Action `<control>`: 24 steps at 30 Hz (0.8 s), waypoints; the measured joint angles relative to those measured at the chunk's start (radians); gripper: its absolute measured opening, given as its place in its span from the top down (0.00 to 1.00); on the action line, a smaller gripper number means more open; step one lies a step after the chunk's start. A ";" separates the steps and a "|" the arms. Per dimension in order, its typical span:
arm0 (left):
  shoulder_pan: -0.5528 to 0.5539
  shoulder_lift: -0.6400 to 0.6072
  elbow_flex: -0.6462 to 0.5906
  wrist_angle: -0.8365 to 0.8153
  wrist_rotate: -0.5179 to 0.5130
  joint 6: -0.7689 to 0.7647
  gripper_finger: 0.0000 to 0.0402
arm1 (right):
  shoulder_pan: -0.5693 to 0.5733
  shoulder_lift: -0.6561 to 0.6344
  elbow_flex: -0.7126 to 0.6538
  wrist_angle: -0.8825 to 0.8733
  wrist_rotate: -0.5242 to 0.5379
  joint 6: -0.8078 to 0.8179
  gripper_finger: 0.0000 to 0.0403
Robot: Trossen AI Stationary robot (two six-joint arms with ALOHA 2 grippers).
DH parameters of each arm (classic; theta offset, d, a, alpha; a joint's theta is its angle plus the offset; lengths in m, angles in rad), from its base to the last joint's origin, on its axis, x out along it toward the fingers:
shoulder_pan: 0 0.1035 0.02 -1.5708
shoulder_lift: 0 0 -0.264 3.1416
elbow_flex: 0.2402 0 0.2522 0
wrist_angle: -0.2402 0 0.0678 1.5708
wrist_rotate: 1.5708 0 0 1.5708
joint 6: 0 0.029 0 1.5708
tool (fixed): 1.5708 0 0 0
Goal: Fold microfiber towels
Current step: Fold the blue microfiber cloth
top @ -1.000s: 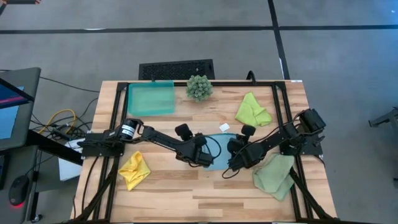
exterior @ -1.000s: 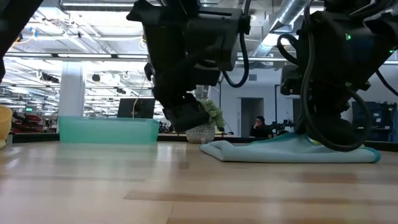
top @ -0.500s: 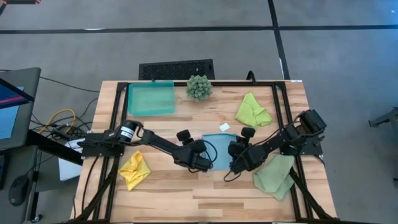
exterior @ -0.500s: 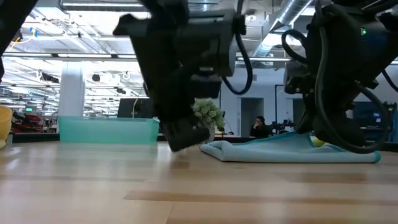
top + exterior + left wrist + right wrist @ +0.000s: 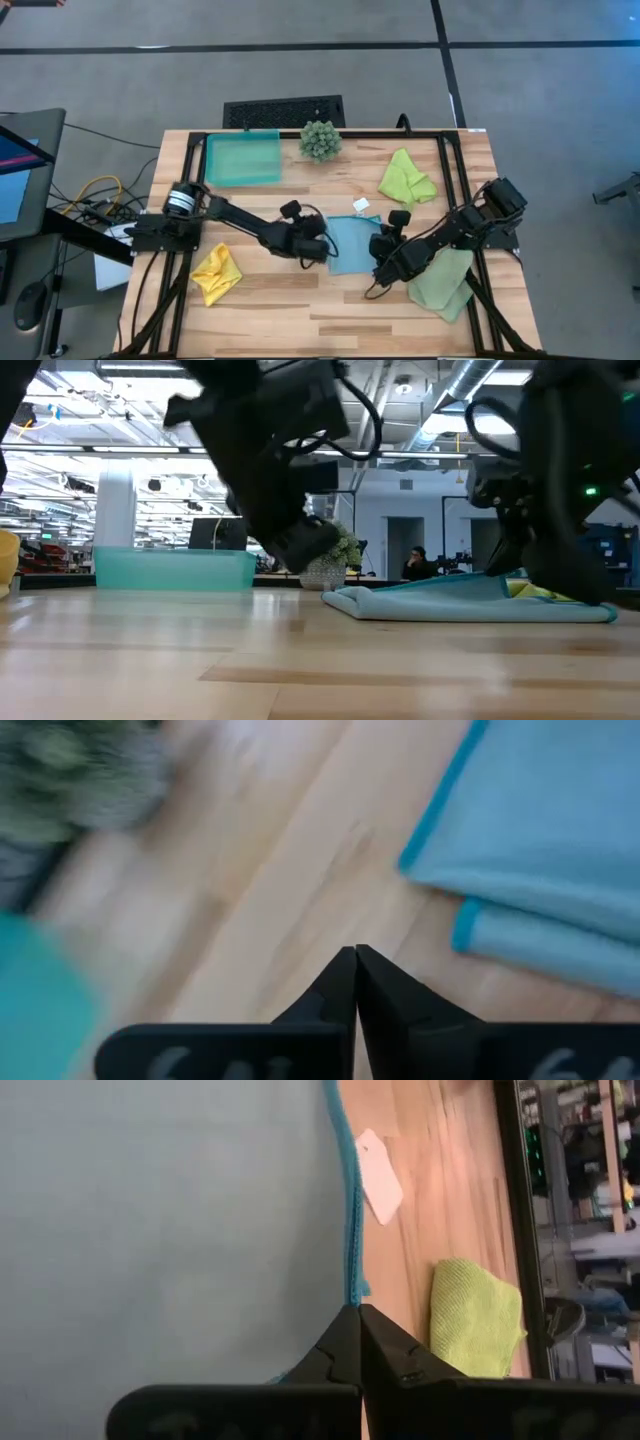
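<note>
The light blue towel (image 5: 350, 240) lies folded at the table's middle, two layers showing at its left edge (image 5: 465, 915). My left gripper (image 5: 320, 245) is shut and holds nothing, over bare wood just left of that edge (image 5: 355, 952). My right gripper (image 5: 385, 232) is shut on the blue towel's far right corner (image 5: 358, 1310). The lime towel (image 5: 405, 178) lies at the far right, the yellow one (image 5: 216, 273) at the near left. The sage one (image 5: 440, 285) is at the near right, partly under my right arm. My right gripper pinches the blue towel at its far edge (image 5: 350, 1285), next to the right corner. The fingers come slanting down from the table's right and lie along that edge. This end (image 5: 490, 582) is raised a little while the rest lies flat. One layer or several, I cannot tell.
A teal tray (image 5: 242, 158) and a spiky green plant (image 5: 320, 140) stand at the far edge. A small white tag (image 5: 361, 205) lies just beyond the blue towel. Black frame rails (image 5: 445, 190) run along the table's sides. Bare wood lies along the near edge.
My left gripper has shut and has tipped. My right gripper has shifted a little toward the table's right edge, still shut on the towel. More of the towel's top now shows.
</note>
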 joint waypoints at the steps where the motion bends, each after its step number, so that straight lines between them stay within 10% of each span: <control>1: 0.005 -0.023 -0.049 0.087 0.016 0.033 1.00 | 0.016 -0.010 0.000 -0.001 0.000 0.000 0.97; 10: -0.021 -0.146 -0.300 0.757 0.219 0.407 0.94 | 0.158 -0.156 0.005 -0.011 0.038 -0.073 0.97; 24: 0.024 -0.084 -0.296 0.857 0.246 0.335 0.39 | 0.275 -0.227 0.000 -0.014 0.027 -0.142 0.97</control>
